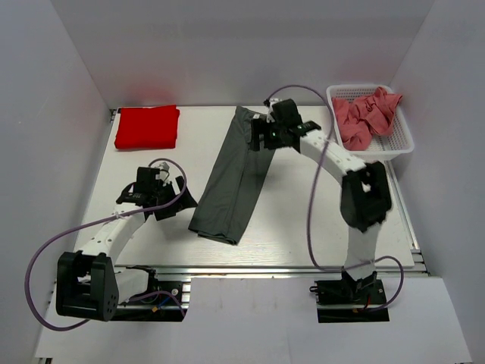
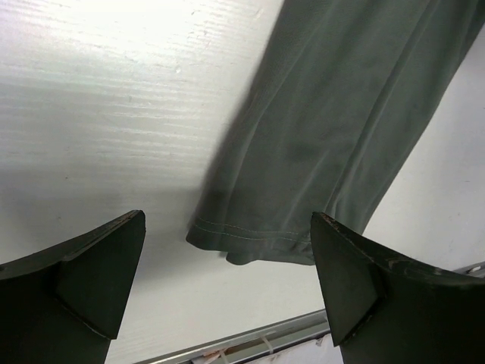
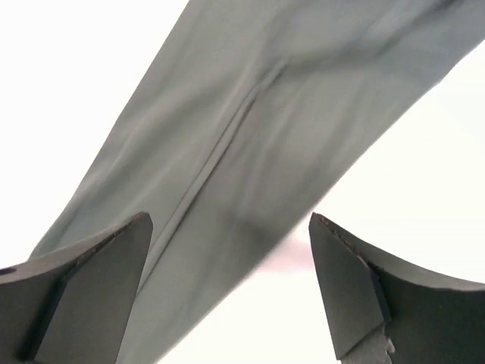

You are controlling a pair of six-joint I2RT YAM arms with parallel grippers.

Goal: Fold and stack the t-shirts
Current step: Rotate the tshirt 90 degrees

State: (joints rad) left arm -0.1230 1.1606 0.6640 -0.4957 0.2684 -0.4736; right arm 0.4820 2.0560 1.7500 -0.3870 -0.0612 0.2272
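Fingers apart, left gripper and right gripper are near the grey t-shirt's 6 and 12 o'clock ends

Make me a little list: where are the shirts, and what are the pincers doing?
Middle: dark grey fabric t-shirt, folded into a long strip, lying slantwise
Far left: bright red fabric t-shirt, folded
Far right: dusty pink fabric t-shirts, crumpled in white plastic mesh basket
Left pincer: open, by the grey t-shirt's near end
Right pincer: open, over its far end
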